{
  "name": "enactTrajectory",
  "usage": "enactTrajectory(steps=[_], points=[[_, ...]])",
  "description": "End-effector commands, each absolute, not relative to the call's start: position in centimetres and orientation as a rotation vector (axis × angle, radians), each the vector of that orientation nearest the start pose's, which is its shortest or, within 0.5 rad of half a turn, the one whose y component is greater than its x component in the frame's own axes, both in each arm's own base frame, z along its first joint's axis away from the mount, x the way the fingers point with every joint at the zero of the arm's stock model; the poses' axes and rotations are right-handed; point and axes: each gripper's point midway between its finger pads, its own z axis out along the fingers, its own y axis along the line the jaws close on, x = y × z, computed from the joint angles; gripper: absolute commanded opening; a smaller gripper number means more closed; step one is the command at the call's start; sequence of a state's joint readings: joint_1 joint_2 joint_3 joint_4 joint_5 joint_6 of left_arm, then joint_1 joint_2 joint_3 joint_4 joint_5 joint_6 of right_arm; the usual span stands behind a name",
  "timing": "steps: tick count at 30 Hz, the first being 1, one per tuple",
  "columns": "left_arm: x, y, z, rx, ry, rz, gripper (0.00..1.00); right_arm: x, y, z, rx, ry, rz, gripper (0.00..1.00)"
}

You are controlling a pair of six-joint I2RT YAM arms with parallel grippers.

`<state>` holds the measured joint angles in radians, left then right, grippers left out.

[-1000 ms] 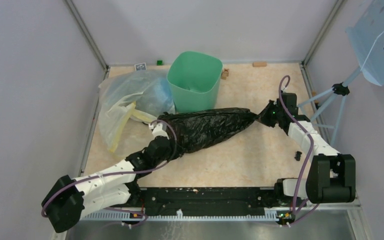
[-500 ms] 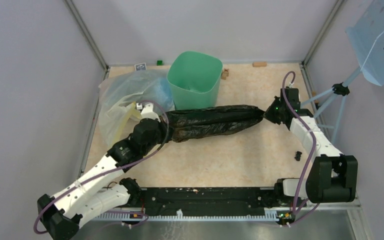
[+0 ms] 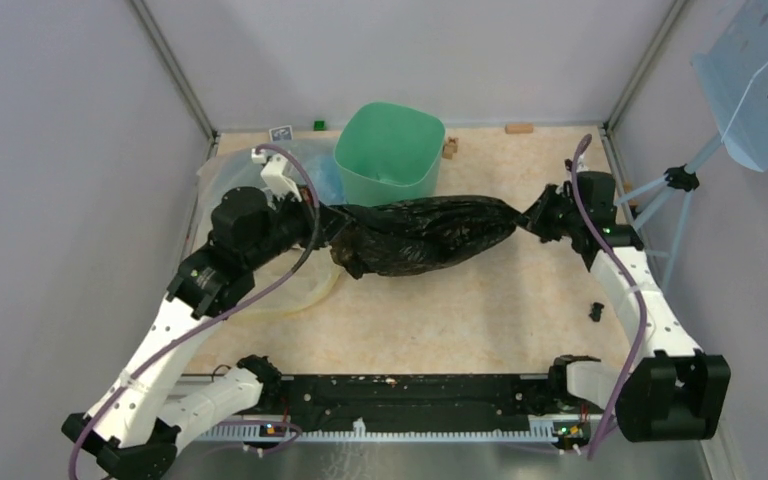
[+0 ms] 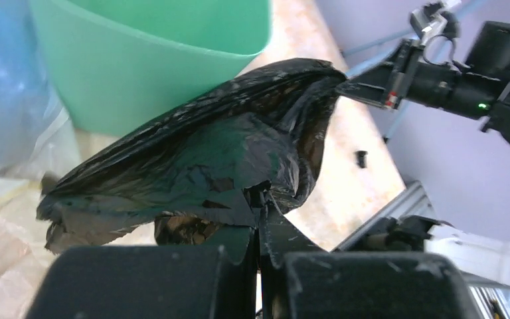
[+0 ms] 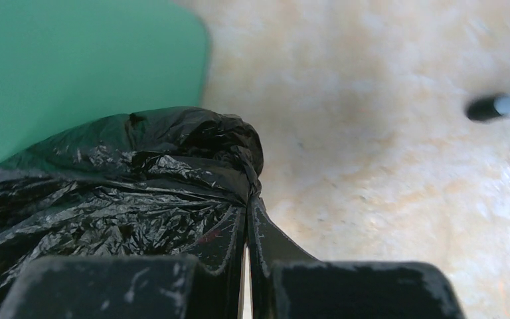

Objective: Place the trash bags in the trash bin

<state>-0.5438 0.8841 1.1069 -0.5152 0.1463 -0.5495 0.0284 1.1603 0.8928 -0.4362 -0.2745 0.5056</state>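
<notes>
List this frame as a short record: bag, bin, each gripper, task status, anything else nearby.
trash bag: black, crinkled, stretched between both grippers, in front of the bin
trash bin: mint green, upright, open top, bag not inside
left gripper: shut on the bag's left end
right gripper: shut on the bag's right end
clear bag: left of the bin, blue contents showing
status: bag gripped at both ends, not yet in the bin

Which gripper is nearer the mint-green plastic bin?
Left. The left gripper, shut on the crinkly black plastic bag, sits beside the mint-green plastic bin's near-left corner; the right gripper pinches the bag's other end, farther right.
</notes>
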Motion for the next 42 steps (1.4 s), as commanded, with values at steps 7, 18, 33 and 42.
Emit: enactTrajectory(steps=[7, 18, 33, 42], points=[[19.5, -19.1, 50.3, 0.311, 1.575, -0.971, 0.0, 33.6, 12.6, 34.6, 0.067, 1.883, 0.874, 0.0], [22.8, -17.2, 60.9, 0.216, 1.284, -0.814, 0.0, 39.7, 20.0, 41.5, -0.071, 1.829, 0.95, 0.0], [28.1, -19.5, 64.3, 0.228, 1.111, -0.748, 0.0, 46.0, 26.9, 37.7, -0.212, 1.953, 0.828, 0.21], [30.3, -20.6, 64.3, 0.222, 1.102, -0.743, 0.0, 45.8, 24.3, 38.8, -0.205, 1.936, 0.654, 0.62]])
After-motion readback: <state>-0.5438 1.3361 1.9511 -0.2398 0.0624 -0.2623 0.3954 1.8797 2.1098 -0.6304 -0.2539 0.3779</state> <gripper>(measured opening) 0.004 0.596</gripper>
